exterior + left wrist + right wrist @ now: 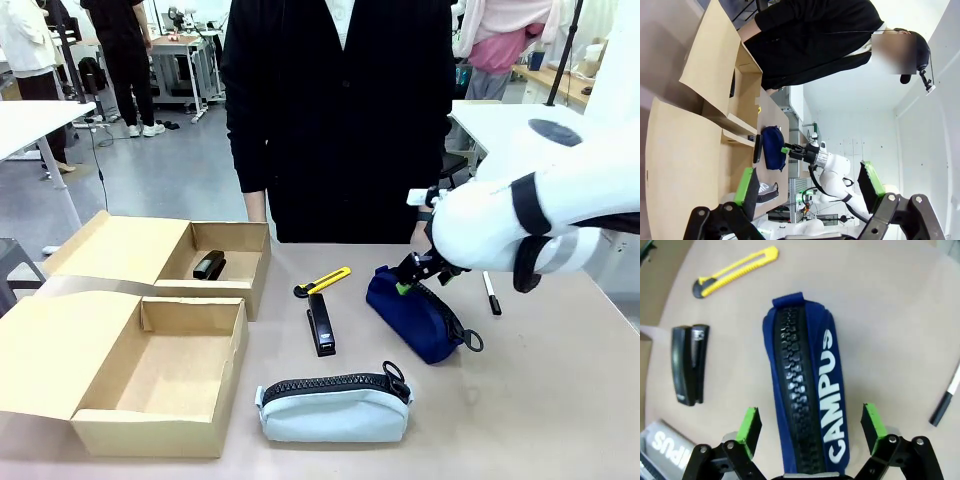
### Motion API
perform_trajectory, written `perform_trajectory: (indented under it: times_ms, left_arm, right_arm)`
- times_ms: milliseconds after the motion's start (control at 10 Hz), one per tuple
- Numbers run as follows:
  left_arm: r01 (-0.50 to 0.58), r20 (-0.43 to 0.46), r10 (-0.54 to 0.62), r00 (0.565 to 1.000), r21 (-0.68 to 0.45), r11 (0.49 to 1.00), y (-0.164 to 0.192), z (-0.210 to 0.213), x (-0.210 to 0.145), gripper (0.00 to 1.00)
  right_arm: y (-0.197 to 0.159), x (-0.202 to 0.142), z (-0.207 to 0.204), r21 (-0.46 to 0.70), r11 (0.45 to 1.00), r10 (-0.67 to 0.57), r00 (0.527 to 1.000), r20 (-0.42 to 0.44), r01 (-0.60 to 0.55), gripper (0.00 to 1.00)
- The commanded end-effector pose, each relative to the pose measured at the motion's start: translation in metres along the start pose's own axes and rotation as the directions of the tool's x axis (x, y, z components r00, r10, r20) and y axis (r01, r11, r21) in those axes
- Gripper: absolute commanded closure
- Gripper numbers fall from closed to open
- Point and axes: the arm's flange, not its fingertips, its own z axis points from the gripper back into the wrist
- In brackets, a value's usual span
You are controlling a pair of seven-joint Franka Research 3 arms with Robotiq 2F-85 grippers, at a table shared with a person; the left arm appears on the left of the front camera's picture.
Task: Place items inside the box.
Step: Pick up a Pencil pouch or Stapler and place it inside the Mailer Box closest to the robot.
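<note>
Two green-padded fingers of the right tool (811,416) stand wide apart, straddling the navy "CAMPUS" pouch (418,318), which lies on the bench (560,400) at three o'clock from the loose stapler (321,325). The left tool (809,181) is spread too, empty.

Bright, even room light falls from overhead. Soft shadows hug the pouch (807,390) between the right gripper's (811,415) fingers. Beyond the left gripper (807,172) the white wall (860,120) looks washed out. Both wrist views bend at the edges, and focus is sharp.
</note>
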Motion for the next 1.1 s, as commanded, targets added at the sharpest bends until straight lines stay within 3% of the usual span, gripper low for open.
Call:
perform_trajectory:
  times_ms: [0, 600, 900, 1000]
  left_arm:
    - [0.02, 0.006, -0.02, 1.0, -0.02, 1.0, -0.001, 0.001, -0.001, 0.0]
    - [0.02, 0.006, -0.02, 1.0, -0.02, 1.0, -0.001, 0.001, -0.001, 0.0]
    - [0.02, 0.006, -0.02, 1.0, -0.02, 1.0, -0.001, 0.001, -0.001, 0.0]
    - [0.02, 0.006, -0.02, 1.0, -0.02, 1.0, -0.001, 0.001, -0.001, 0.0]
  right_arm:
    - [0.013, 0.006, -0.011, -0.031, 0.999, 0.009, 1.0, -0.02, -0.009, 0.0]
    - [0.017, -0.003, -0.03, -0.088, 0.995, 0.032, 0.998, -0.048, -0.036, 0.0]
    - [0.018, -0.005, -0.03, -0.084, 0.995, 0.04, 0.998, -0.057, -0.045, 0.89]
    - [0.018, -0.005, -0.03, -0.089, 0.995, 0.041, 0.997, -0.058, -0.046, 1.0]
